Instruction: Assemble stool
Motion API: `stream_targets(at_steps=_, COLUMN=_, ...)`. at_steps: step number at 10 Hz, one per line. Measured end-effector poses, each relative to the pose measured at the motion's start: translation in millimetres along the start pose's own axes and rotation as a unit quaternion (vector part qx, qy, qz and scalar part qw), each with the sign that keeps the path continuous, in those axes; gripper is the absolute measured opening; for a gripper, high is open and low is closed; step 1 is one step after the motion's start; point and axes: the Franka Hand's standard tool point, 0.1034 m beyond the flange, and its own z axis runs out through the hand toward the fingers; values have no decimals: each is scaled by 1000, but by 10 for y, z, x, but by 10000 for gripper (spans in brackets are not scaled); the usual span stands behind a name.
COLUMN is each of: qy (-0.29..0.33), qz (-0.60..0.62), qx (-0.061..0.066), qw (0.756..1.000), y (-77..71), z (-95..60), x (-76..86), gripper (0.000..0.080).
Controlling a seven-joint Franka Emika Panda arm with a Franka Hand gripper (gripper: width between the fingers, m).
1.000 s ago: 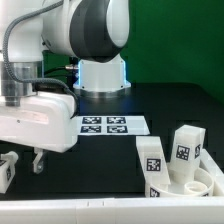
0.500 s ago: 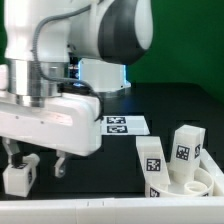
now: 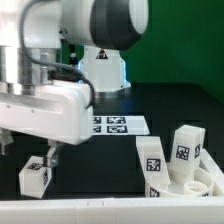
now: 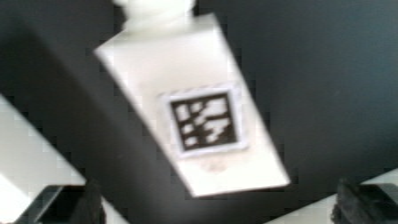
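Note:
One white stool leg (image 3: 35, 177) with a black-and-white tag lies on the black table at the exterior view's left. My gripper (image 3: 28, 150) hangs just above it, open and empty. In the wrist view the same leg (image 4: 187, 105) fills the middle, tag up, with a peg end showing. My gripper (image 4: 217, 203) has its dark fingertips (image 4: 63, 205) spread wide, and they do not touch the leg. The round white seat (image 3: 203, 183) lies at the exterior view's right. Two tagged legs, one nearer (image 3: 152, 162) and one behind it (image 3: 184, 148), stand at it.
The marker board (image 3: 112, 125) lies flat on the table in the middle, in front of the white robot base (image 3: 105, 65). A white rail (image 3: 110, 212) runs along the table's front edge.
The leg moved from the exterior view's far left edge toward the right. The gripper, low around it half a second ago, is still low and close to it.

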Motion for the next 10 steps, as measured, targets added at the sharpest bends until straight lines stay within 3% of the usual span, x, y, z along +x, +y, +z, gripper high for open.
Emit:
stream_targets(at_steps=2, qy=6, qz=0, qx=-9, qw=1000, y=114, z=125, x=-30, gripper=649)
stream_targets(at_steps=5, qy=63, qz=16, qx=-12, qw=998, y=-28, z=183, x=67, gripper=649)
stream_targets(at_steps=6, qy=61, qz=20, qx=-13, qw=998, y=-82, z=209, x=31, gripper=649)
stream_targets(at_steps=10, qy=61, qz=20, qx=-14, qw=998, y=-43, z=210, x=43, gripper=649)
